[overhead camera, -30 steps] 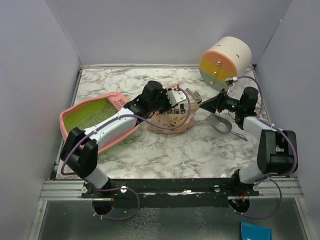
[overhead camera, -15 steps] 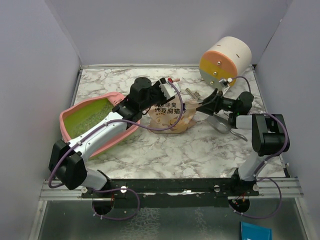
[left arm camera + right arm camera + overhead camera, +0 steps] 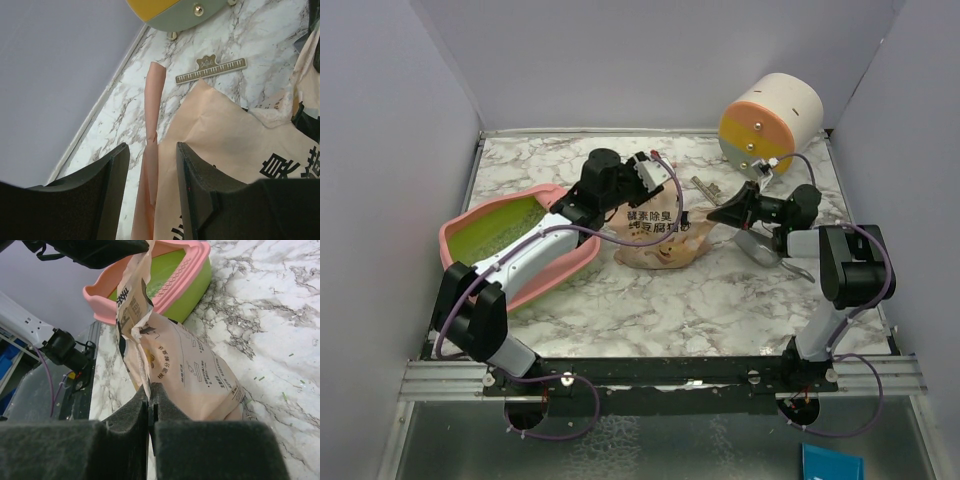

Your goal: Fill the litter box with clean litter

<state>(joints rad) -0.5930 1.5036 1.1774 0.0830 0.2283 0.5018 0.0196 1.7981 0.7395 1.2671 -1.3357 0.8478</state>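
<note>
Right jaws now tight on pouch (image 3: 658,248)

litter box (image 3: 448,243): left | pouch (image 3: 660,240): centre, right of it | drawer unit (image 3: 772,122): back right | scoop (image 3: 762,250): right of pouch

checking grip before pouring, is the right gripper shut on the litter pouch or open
Shut on it: the right gripper has its jaws together in its wrist view, pinching the crinkled edge of the pouch.
</note>
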